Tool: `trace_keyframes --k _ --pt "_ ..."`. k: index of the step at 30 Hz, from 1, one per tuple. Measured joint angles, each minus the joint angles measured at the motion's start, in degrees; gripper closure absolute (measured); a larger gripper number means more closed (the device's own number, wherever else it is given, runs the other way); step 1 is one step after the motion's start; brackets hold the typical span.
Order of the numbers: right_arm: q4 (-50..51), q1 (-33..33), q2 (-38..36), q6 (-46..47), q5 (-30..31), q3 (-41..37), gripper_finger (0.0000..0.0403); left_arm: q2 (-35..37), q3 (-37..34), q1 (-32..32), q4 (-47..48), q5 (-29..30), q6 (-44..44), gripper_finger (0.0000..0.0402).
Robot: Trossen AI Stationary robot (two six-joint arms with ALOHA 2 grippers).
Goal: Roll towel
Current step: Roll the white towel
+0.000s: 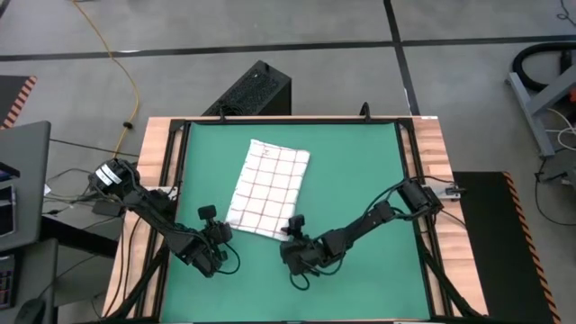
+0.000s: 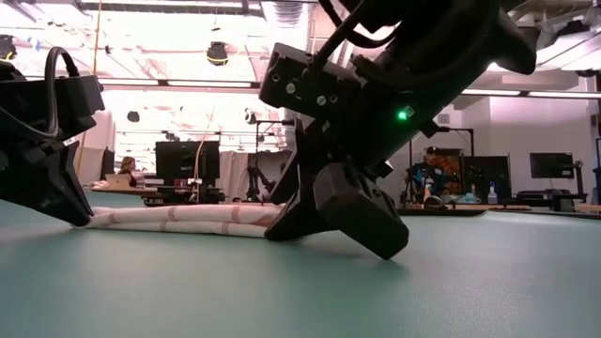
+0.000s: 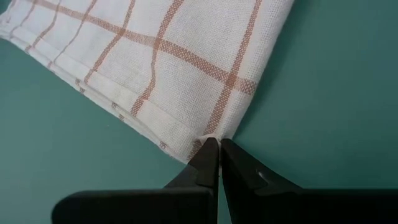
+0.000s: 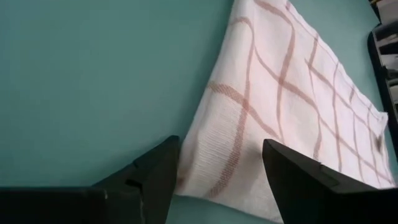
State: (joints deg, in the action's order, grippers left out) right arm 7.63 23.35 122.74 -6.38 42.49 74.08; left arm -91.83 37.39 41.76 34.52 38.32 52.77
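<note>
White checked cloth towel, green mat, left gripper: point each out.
White checked cloth towel [image 1: 267,189]: high view, middle of the cloth.
Green mat [image 1: 360,171]: high view, bare area right of towel.
Left gripper [image 3: 214,155]: left wrist view, shut fingertips at towel corner.

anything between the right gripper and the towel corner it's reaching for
Nothing visible. The right gripper has its open fingers straddling the near corner of the towel, with only bare green mat around it.

1. Landmark: towel [image 1: 267,190], lying flat mid green mat [image 1: 360,162].
2. Near edge blocked: left gripper [image 1: 222,232] at one near corner, right gripper [image 1: 290,241] at the other.
3. Far side of towel: bare mat, free to pass.
4. Both long sides of towel: open mat.
</note>
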Motion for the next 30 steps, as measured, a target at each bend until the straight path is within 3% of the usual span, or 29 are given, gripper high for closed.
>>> trace_keyframes --k 9,16,25,30 --pt "2.6 -0.6 1.9 5.9 -1.3 -0.1 0.0232 0.0 0.0 0.0 -0.2 -0.2 0.0 0.0401" --pt "5.0 -1.1 1.9 10.0 -4.8 -0.1 0.0379 0.0 0.4 0.0 -1.4 0.2 -1.6 0.0401" --pt "6.3 1.6 1.9 11.6 -5.9 0.2 0.0388 -0.1 8.8 3.3 2.9 5.4 -12.4 0.0401" --pt "9.6 4.3 1.9 15.5 -5.6 0.2 0.0388 -0.1 9.3 5.5 1.7 0.8 -21.4 0.0383"
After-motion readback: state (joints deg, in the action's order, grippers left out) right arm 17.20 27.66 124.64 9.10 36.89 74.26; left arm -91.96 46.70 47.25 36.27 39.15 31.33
